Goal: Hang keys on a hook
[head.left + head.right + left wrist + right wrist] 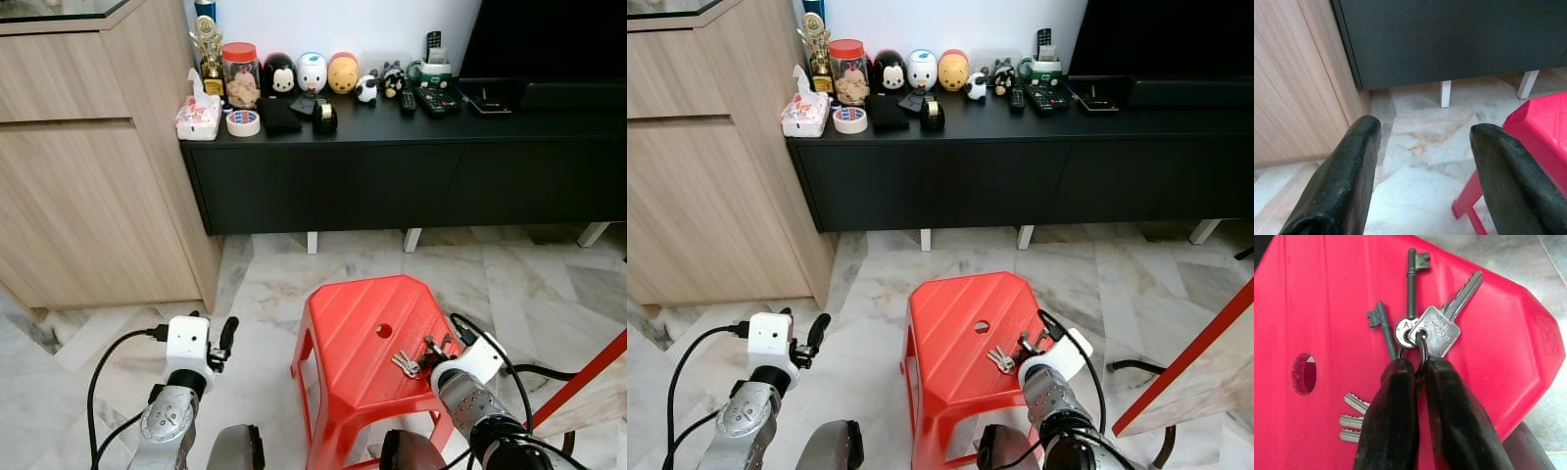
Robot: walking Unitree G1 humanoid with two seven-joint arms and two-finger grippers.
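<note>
A bunch of keys (pixel 1435 330) on a dark ring lies on the top of a red plastic stool (pixel 348 318), near its right edge. It holds silver flat keys and two dark old-style keys. My right gripper (pixel 1418 364) is shut on the ring, its black fingers (pixel 1393 406) pressed together just above the stool top. In the eye views the right gripper (pixel 438 349) is at the stool's right side, beside the keys (pixel 406 364). My left gripper (pixel 214 331) stands open over the marble floor, left of the stool, with nothing between its fingers (pixel 1354 161).
A low black console (pixel 392 166) stands behind the stool, loaded with jars, figurines, tape and remotes. A wooden cabinet (pixel 88 166) fills the left. A red bar (pixel 583 377) slants at the right, with black cables on the floor.
</note>
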